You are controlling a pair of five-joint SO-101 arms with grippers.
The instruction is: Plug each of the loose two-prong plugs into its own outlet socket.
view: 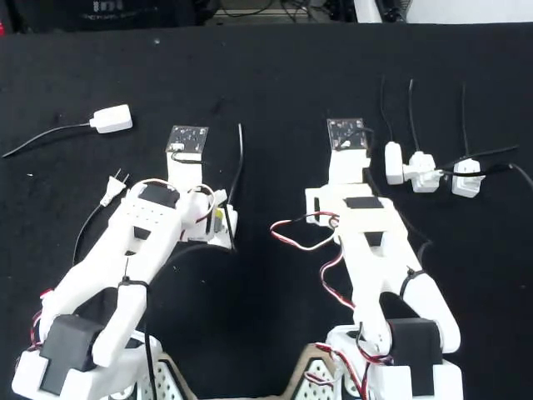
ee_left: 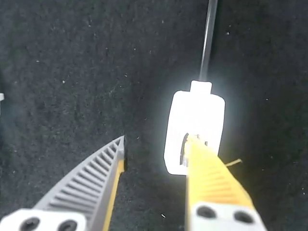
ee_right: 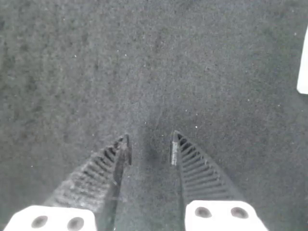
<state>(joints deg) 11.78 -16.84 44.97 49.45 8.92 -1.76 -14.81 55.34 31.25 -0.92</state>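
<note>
Black cloth [view: 266,75] lies under everything; the left gripper [ee_left: 156,142] stands spread, one fingertip [ee_left: 202,168] overlapping a glare-washed white corded block [ee_left: 195,115] whose face is unreadable. The right gripper [ee_right: 150,139] is spread over bare cloth, with a cut-off white piece [ee_right: 304,67] nearby. A loose two-prong plug [view: 112,187] lies just left of the left arm [view: 125,250].
</note>
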